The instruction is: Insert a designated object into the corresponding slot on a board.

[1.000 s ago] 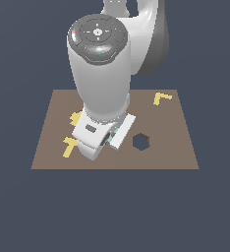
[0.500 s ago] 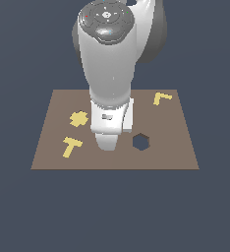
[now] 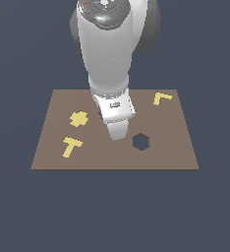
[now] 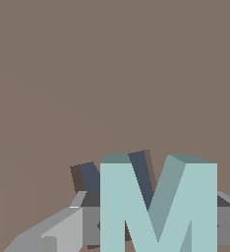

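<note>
A light-teal M-shaped block [image 4: 158, 202], the designated object, sits between my gripper [image 4: 158, 227] fingers [image 4: 90, 226], which are shut on its two sides. Just behind the block, parts of the dark M-shaped slot [image 4: 91, 176] show in the brown board [image 4: 112, 74]. The block covers most of the slot, and I cannot tell whether it touches the board. In the exterior view the arm's hand [image 3: 116, 112] stands over the middle of the board [image 3: 161, 150] and hides both the block and the slot.
On the board lie a yellow T-shaped piece [image 3: 71, 146], a yellow cross-like piece [image 3: 78, 118] and a yellow L-shaped piece [image 3: 161, 98]. A dark hexagonal hole [image 3: 141, 141] lies just to the exterior view's right of the hand.
The hand has swung from the board's left part toward the exterior view's right, to the middle beside the hexagonal hole. The yellow cross-like piece has come into sight.
</note>
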